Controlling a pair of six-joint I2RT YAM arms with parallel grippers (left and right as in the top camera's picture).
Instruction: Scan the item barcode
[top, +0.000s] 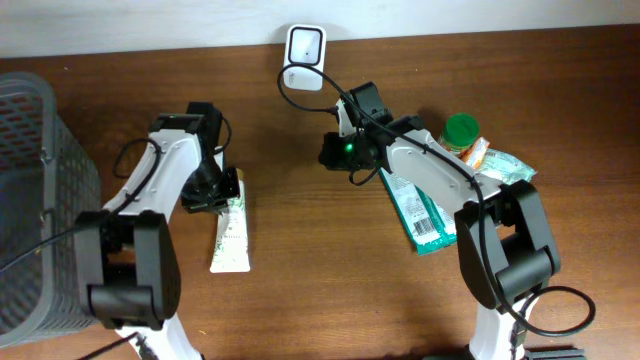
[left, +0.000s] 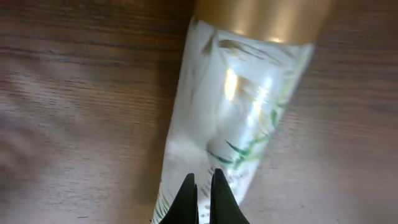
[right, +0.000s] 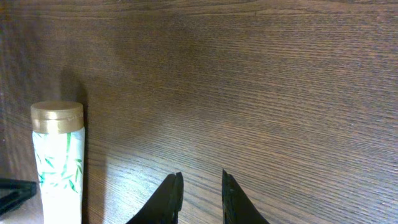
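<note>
Pickup step: the left gripper (left: 202, 179) is closed, tips over the tube (left: 242, 118), seemingly pinching nothing. The right gripper (right: 200, 179) stands slightly parted, empty. Next, I judge: open, straddle the tube, lift it toward the scanner (top: 305, 48).

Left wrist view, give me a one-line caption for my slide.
Shut left claw over a white, leaf-printed tube with a gold cap, lying on the wooden table.
</note>
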